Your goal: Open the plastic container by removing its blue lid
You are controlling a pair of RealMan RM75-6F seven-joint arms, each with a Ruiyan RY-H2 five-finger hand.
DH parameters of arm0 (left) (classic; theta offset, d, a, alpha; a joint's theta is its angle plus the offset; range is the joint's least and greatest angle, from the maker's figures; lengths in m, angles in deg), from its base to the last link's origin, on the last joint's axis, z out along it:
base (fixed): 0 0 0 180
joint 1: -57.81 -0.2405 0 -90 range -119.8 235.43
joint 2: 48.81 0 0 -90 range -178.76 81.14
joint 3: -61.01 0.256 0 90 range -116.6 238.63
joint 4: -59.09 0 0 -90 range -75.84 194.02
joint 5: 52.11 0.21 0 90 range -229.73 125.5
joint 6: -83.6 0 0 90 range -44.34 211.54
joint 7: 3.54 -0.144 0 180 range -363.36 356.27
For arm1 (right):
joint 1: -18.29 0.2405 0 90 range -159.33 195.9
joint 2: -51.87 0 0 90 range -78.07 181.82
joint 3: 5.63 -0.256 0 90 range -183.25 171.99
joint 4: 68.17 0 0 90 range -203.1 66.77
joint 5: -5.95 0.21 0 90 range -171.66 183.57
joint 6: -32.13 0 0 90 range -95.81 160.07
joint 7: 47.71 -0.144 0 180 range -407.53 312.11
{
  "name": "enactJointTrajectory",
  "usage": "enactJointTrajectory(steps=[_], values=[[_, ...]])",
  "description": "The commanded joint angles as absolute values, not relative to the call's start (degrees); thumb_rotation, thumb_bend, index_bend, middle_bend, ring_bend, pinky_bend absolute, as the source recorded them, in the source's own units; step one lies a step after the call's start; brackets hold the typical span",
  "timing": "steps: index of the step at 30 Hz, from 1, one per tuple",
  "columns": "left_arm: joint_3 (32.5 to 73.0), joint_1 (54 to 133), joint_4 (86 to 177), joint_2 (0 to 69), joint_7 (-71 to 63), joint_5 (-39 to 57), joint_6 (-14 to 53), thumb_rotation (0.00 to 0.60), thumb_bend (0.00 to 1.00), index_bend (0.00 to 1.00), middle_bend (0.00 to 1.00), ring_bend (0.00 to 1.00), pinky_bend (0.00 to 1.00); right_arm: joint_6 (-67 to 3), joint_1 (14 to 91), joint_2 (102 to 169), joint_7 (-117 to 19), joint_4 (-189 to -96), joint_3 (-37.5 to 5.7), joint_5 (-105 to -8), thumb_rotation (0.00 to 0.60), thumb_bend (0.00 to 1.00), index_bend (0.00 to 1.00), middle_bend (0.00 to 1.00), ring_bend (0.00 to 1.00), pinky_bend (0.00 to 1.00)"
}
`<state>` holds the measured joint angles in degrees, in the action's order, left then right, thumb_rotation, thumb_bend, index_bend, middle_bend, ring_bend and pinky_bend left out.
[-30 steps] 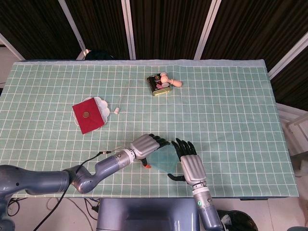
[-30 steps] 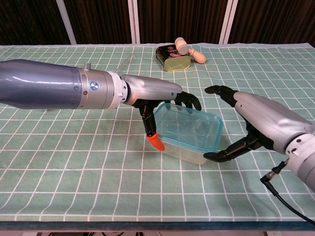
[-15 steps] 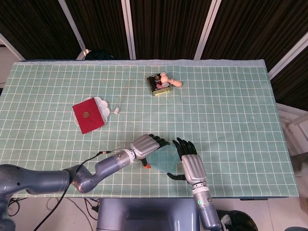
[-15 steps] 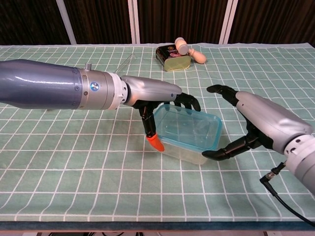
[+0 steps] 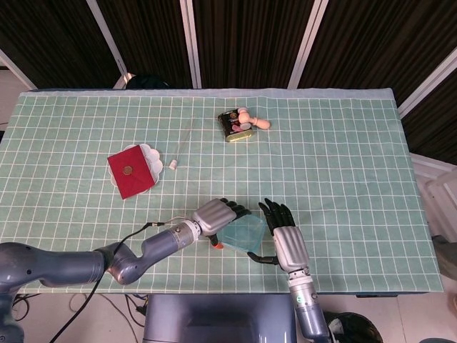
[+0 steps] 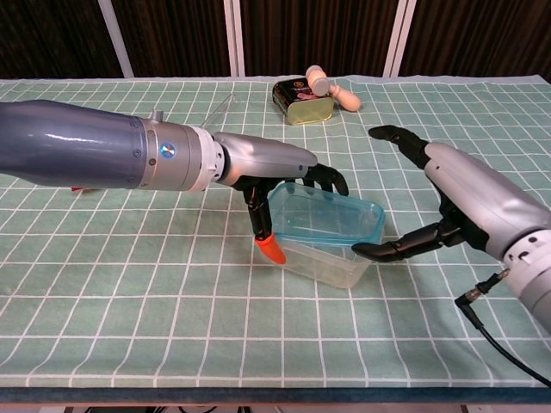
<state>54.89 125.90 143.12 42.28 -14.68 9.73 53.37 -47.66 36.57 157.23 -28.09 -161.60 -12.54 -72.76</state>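
Lifting blue lid [image 6: 327, 219] edge.

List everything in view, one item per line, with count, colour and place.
plastic container: one, clear, near middle of table
blue lid: one, tilted atop the container
tin: one, dark and gold, far centre
wooden mallet: one, beige, by the tin
red card: one, left, over a white dish
white stick: one, right of the dish
tablecloth: one, green checked
left hand: fingers on the lid
right hand: open, beside the container
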Motion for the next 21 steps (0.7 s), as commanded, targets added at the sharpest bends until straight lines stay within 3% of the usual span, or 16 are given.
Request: enactJointTrajectory(steps=[1, 11, 21], values=[[54.9, 126.0, 143.1, 42.3, -14.7, 9.6, 53.2, 0.600, 0.21, 0.26, 0.24, 0.26, 0.40, -47.9, 36.2, 157.4, -29.2, -160.3, -12.1, -73.5, 0.600, 0.24, 0.00, 0.00, 0.00, 0.00], [53.6, 126.0, 144.2, 41.7, -12.1, 7.3, 53.4, 0.600, 0.21, 0.26, 0.23, 0.26, 0.39, -48.7, 35.9, 156.8, -31.3, -155.2, -9.8, -77.9, 0.600, 0.24, 0.00, 0.00, 0.00, 0.00], [54.4, 126.8, 144.5, 41.2, -12.8, 6.3, 53.6, 0.600, 0.21, 0.25, 0.23, 0.26, 0.39, -49.8, 36.1, 158.3, -36.2, -151.5, -10.0, -81.0, 0.600, 0.34, 0.00, 0.00, 0.00, 0.00]])
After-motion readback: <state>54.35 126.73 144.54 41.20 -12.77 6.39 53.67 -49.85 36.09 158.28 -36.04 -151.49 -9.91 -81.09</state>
